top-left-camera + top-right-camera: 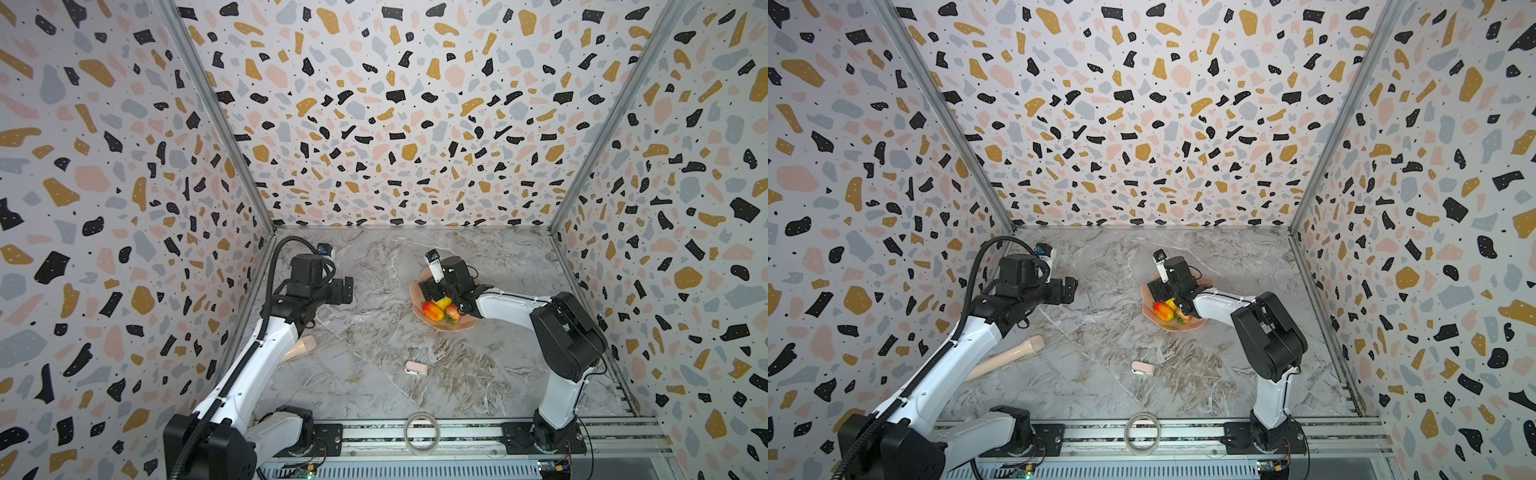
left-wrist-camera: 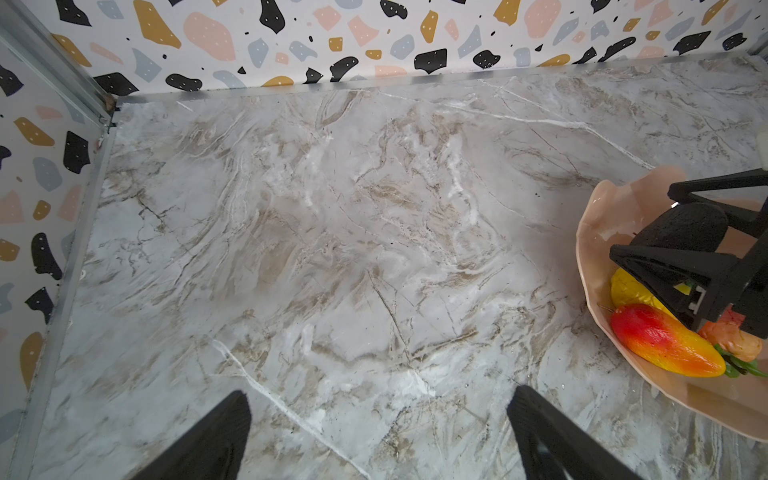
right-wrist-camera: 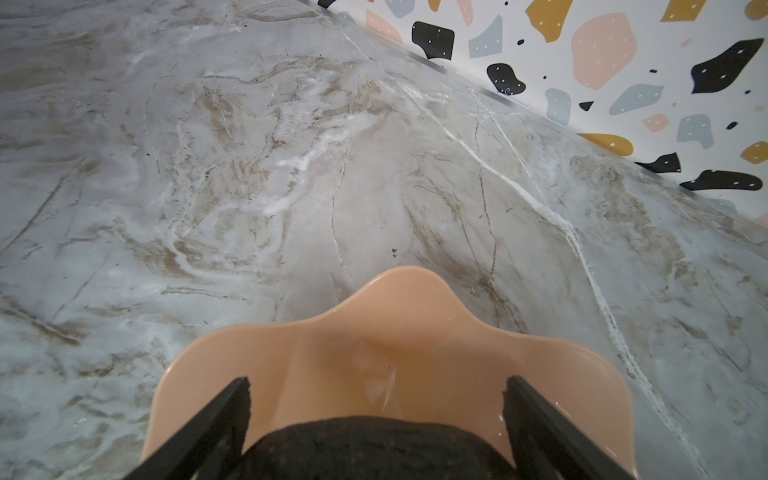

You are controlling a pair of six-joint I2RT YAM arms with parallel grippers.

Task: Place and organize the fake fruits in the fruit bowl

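fingers (image 3: 237, 399) of right gripper (image 3: 376, 386) straddle black oval (image 3: 374, 449) in fruit bowl (image 3: 399, 291).

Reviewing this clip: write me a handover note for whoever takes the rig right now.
Left gripper: open, empty, above the table.
Right gripper: over the fruit bowl, jaws wide around the black oval; gripped or released, cannot tell.
In bowl: yellow citrus, mango, a red-orange fruit with green leaves.
Done: no fruit shows outside the bowl.
To do: free the black oval if held, withdraw, tidy the pile.
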